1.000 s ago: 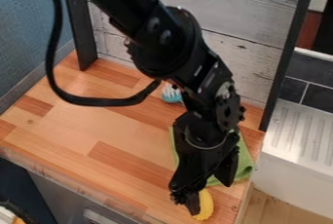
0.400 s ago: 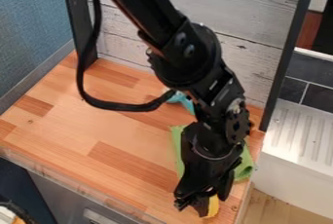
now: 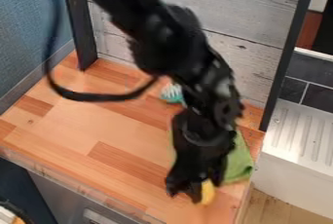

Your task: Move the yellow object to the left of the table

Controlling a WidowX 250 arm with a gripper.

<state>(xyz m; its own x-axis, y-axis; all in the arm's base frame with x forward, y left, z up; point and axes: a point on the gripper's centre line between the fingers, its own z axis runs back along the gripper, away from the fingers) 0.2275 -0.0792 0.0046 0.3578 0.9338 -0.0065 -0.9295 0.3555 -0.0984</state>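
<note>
Yellow object [image 3: 207, 193], gripped in my fingers [image 3: 204, 191], sits at the near right of the bench [image 3: 65, 125]; the carry should run left.

Arm [image 3: 185, 52] enters at upper left, slanting down rightward, then bends steeply downward; gripper [image 3: 203, 190] hangs low, right of centre.

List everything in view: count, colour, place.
Tabletop: 1, wood-brown, centre
Yellow object: 1, yellow, front right of tabletop
Cloth: 1, green, right side of tabletop, partly behind arm
Brush-like item: 1, teal and white, back of tabletop
Posts: 2, black, flanking back panel
Back panel: 1, greyish white, behind tabletop
Ribbed surface: 1, white, far right
Arm: 1, black, from top
Pincer: 1, black, at yellow object
</note>
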